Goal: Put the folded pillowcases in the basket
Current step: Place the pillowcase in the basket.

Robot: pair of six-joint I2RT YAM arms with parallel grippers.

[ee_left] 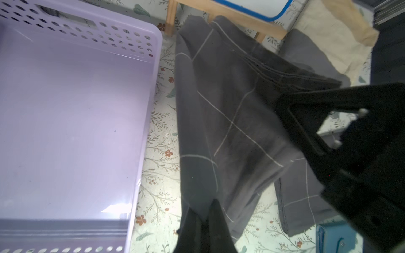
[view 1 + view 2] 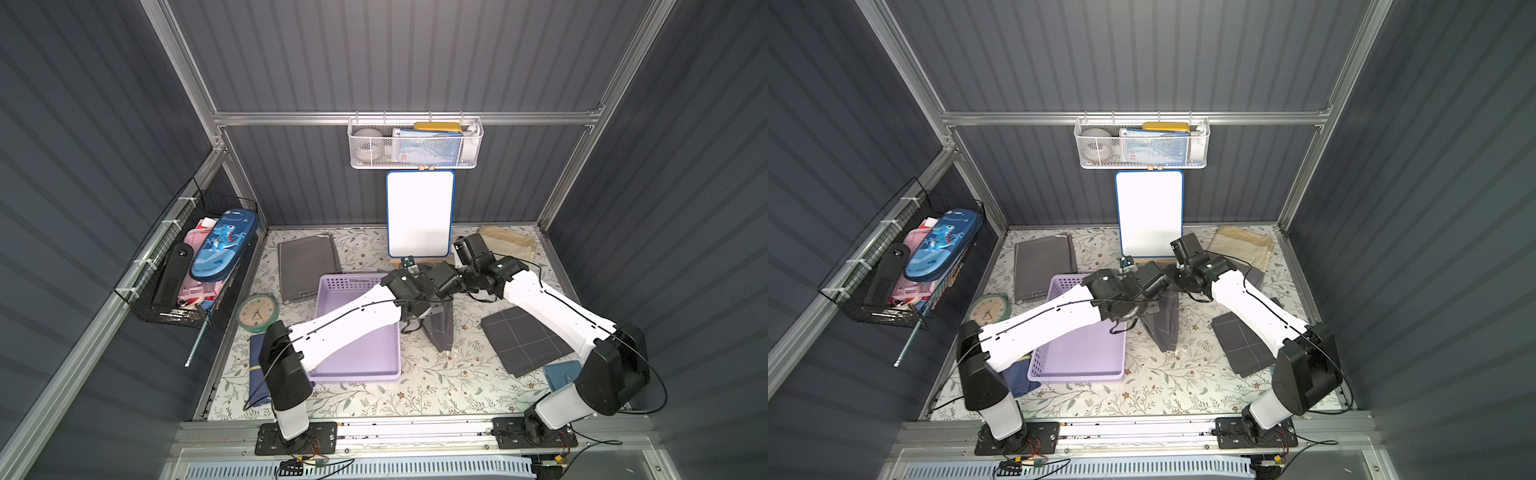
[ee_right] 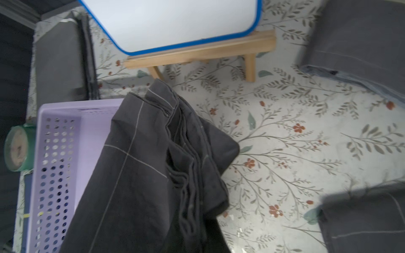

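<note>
As it hangs limp from the left end effector (image 1: pixel 205 211) and right end effector (image 1: pixel 282 99), both clenched on its upper edge, the dark checked pillowcase (image 2: pixel 440 328) sags above the middle of the worktop (image 2: pixel 419 386), just beside the empty lilac basket (image 2: pixel 361 353). Soft, light, floppy: probably best held by 2 corners.

Floral table (image 2: pixel 436 386) carries basket (image 2: pixel 357 376), clock (image 2: pixel 257 311), folded cloths (image 2: pixel 525 340).

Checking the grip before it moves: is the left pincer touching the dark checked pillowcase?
Touching. In the left wrist view, the left pincer is shut on the pillowcase, with the cloth's edge pinched between its two fingertips.
</note>
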